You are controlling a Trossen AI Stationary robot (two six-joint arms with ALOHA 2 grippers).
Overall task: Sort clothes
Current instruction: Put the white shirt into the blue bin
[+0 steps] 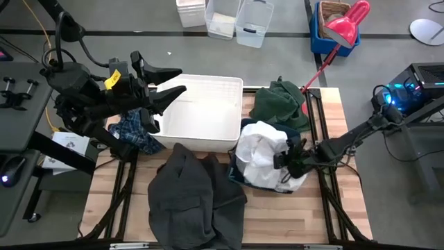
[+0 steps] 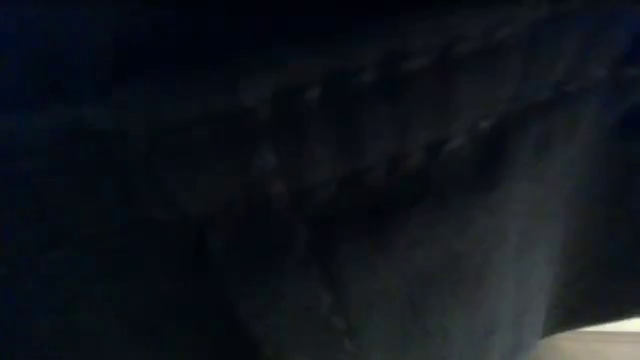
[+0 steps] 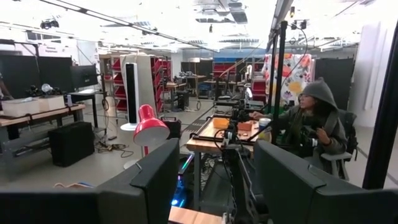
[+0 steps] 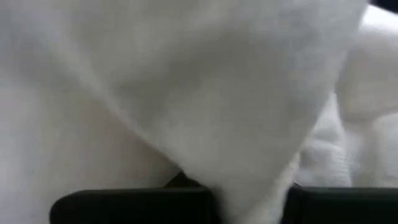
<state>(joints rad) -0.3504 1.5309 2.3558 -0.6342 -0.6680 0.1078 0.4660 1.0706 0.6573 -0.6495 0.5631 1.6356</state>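
Observation:
My left gripper (image 1: 182, 81) is open and empty above the left rim of the white lattice basket (image 1: 201, 114). The blue-and-white plaid shirt (image 1: 137, 133) lies on the table under the left arm. The large dark grey garment (image 1: 195, 200) lies spread at the table's near middle. The thin white garment (image 1: 263, 156) is heaped on the navy bin (image 1: 234, 175). The dark green garment (image 1: 279, 104) lies just beyond it. My right gripper (image 1: 286, 162) is shut and pushed into the white heap from the right. My right gripper touches the white garment at the right side of the heap. A fold of the cloth (image 4: 249, 196) runs down between its two closed fingers (image 4: 130, 205). The fingers come in slanting down from the table's right. The cloth hides the fingertips, and the garment rests on the bin.
Dark cloth fills the low view (image 2: 320, 180). Bare table shows at the near right corner (image 1: 333, 215) and the near left (image 1: 111, 201). Clear tubs (image 1: 236, 21) and a blue crate under a red desk lamp stand on the floor beyond the table. A seated person (image 3: 311, 124) shows in the room.

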